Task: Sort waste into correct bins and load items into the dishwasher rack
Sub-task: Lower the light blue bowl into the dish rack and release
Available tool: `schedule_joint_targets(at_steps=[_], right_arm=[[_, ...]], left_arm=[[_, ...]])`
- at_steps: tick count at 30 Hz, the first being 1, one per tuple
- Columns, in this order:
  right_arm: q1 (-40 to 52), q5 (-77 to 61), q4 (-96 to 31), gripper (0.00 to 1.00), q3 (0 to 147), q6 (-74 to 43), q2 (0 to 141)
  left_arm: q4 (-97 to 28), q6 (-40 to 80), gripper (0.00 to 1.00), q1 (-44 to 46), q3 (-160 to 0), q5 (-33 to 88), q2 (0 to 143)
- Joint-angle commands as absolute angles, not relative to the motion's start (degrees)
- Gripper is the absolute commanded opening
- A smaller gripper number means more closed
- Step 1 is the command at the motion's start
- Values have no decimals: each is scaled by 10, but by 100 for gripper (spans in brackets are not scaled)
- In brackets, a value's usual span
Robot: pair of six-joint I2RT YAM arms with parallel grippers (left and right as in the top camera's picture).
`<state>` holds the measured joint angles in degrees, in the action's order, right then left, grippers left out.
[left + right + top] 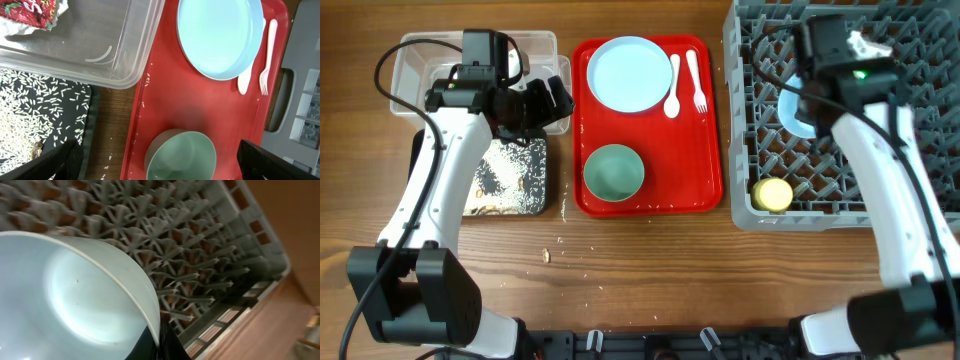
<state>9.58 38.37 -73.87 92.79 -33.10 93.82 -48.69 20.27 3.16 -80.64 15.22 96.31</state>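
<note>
Held bowl (75,300): smooth, pale and glossy; our right claw (159,344) is pinched tight on its rim, over the rack.
Desk (650,280): wood grain; we count a few stray grains (546,255) left to clear.
Rack (840,170): grey plastic grid with upright pegs; the yellow cup (772,194) already sits in one corner.
Red tray (705,190): flat and shiny; the round plate (630,72), green bowl (613,172), spoon (673,88) and fork (697,80) are not yet loaded.
Clear tub (415,60): see-through plastic; the crumpled red wrapper (30,12) lies inside.
Black tray (94,120): shallow, strewn with white grains (35,100).
Left claw (552,105): spread wide, empty, by the tub's corner.
Progress: we judge roughly half done.
</note>
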Motion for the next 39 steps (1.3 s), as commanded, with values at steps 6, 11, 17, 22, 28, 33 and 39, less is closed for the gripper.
schedule_joint_targets(at_steps=[6, 11, 17, 22, 28, 33, 39], right_arm=[[98, 517, -742, 4, 921, -344, 1002], [114, 580, -741, 4, 921, -330, 1013], [158, 721, -660, 4, 921, -239, 1014], [171, 711, -541, 4, 921, -82, 1020], [177, 696, -592, 4, 921, -45, 1043], [197, 638, -649, 5, 921, -48, 1072], [210, 613, -716, 4, 921, -113, 1114]], left_arm=[[-487, 200, 100, 31, -810, 149, 956], [-487, 200, 100, 31, -810, 149, 956], [-487, 200, 100, 31, -810, 149, 956], [-487, 200, 100, 31, -810, 149, 956], [-487, 200, 100, 31, -810, 149, 956], [-487, 200, 100, 31, -810, 149, 956], [-487, 200, 100, 31, -810, 149, 956]])
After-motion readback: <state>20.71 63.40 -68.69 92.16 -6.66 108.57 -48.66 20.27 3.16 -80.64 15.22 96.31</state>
